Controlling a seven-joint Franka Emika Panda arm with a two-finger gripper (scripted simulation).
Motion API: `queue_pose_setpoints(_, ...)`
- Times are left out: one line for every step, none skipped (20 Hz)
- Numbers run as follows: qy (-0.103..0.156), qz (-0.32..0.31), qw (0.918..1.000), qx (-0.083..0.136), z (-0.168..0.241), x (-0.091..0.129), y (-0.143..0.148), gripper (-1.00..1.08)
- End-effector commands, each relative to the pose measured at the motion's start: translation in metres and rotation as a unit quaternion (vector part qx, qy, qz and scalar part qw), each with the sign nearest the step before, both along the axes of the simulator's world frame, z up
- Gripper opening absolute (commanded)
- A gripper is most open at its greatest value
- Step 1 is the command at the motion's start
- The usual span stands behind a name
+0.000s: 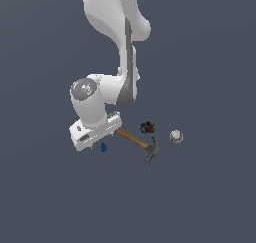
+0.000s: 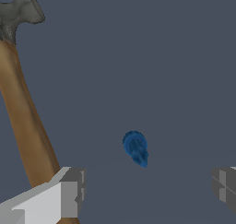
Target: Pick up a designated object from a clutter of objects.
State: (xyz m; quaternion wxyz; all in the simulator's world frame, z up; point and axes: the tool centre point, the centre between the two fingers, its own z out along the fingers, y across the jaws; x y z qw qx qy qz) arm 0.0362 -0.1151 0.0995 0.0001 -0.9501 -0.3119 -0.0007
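The designated object is a tiny bright-blue elongated piece [image 1: 103, 147] lying on the grey floor. In the wrist view the blue piece [image 2: 135, 148] sits just ahead of the gap between my fingers. My gripper [image 2: 147, 191] is open and empty, with one grey fingertip [image 2: 71, 193] and the other at the frame edge. In the exterior view the gripper [image 1: 96, 138] hovers just beside the blue piece, not hiding it. I cannot tell how high it is above the floor.
A wooden-handled hammer [image 1: 134, 138] with a grey head [image 1: 151, 150] lies close beside the blue piece; its handle [image 2: 25, 117] runs past one finger. A dark spiky clump [image 1: 147, 127] and a pale small ball [image 1: 176, 136] lie toward the exterior view's right.
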Motion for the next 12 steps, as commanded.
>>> queue_pose_setpoints(0.0,0.007,1.0,0.0,-0.005,-0.001,-0.002,1.0)
queue_pose_setpoints(0.0,0.008,1.0,0.0,-0.006,-0.001,-0.003,1.0)
queue_pose_setpoints(0.001,0.009,1.0,0.0,-0.007,-0.001,-0.003,1.0)
queue_pose_setpoints(0.001,0.009,1.0,0.0,-0.007,-0.001,-0.003,1.0)
queue_pose_setpoints(0.001,0.007,1.0,0.0,-0.006,-0.001,-0.003,1.0)
queue_pose_setpoints(0.001,0.007,1.0,0.0,-0.006,-0.001,-0.003,1.0)
queue_pose_setpoints(0.001,0.007,1.0,0.0,-0.007,-0.001,-0.003,1.0)
queue_pose_setpoints(0.001,0.007,1.0,0.0,-0.009,-0.001,-0.003,1.0)
queue_pose_setpoints(0.001,0.007,1.0,0.0,-0.011,-0.001,-0.003,1.0)
queue_pose_setpoints(0.001,0.007,1.0,0.0,-0.015,-0.002,-0.003,1.0)
queue_pose_setpoints(0.001,0.008,1.0,0.0,-0.018,-0.002,-0.003,1.0)
queue_pose_setpoints(0.001,0.008,1.0,0.0,-0.023,-0.002,-0.003,1.0)
